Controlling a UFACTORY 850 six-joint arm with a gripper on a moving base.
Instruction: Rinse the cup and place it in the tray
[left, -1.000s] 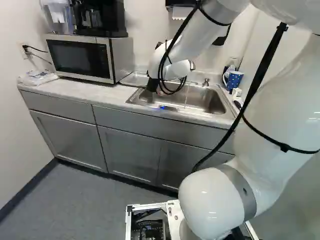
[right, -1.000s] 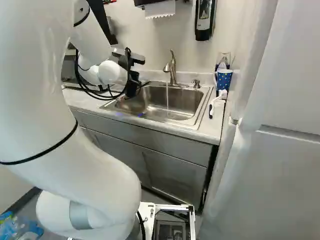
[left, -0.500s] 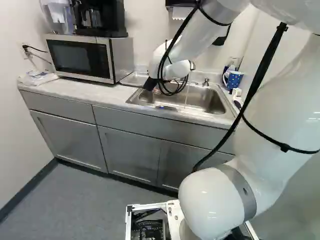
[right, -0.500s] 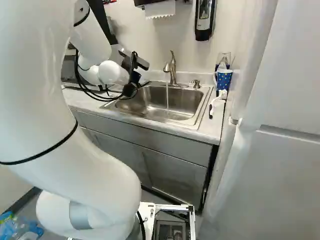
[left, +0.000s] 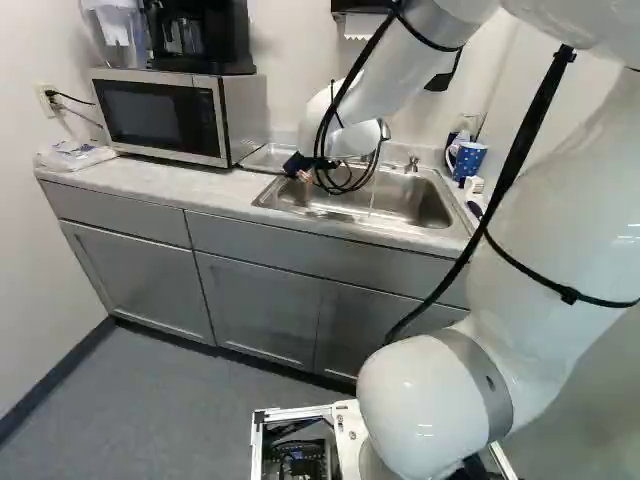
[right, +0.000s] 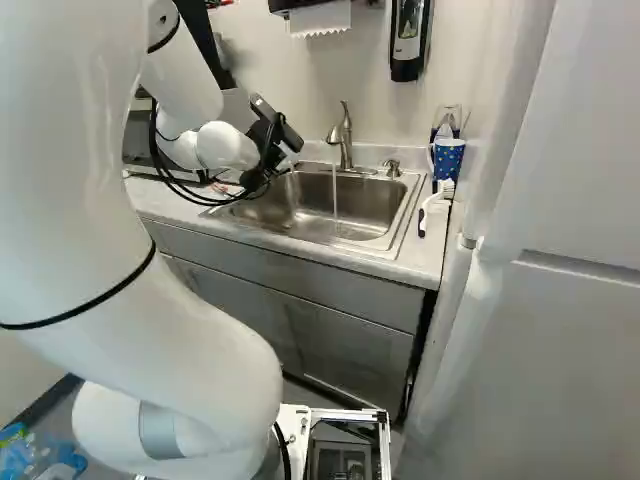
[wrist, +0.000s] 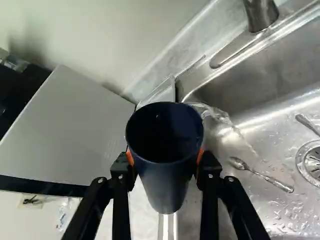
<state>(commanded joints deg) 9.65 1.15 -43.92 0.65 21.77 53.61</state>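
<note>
The cup is dark blue, deep and slightly tapered; it is likely light and stiff, and its smooth wall would be slippery when wet; whether it would chip I cannot tell; the end effector is pinching it by opposite sides just below the rim, an orange pad on each; that is a sound place to hold it, since it leaves mouth and base free, though a wet wall could let it twist or slide; a firm, even squeeze should suit it

The cup is at the end of the sink nearer the microwave; water runs from the tap, and a spoon lies in the basin; the shiny piece beside the sink may be the tray, so setting down looks like the next step, with the cup levelled first

The bench is pale and hard, over grey cupboards; at its far end stand a spotted mug and a brush; the floor is blue-grey
</note>
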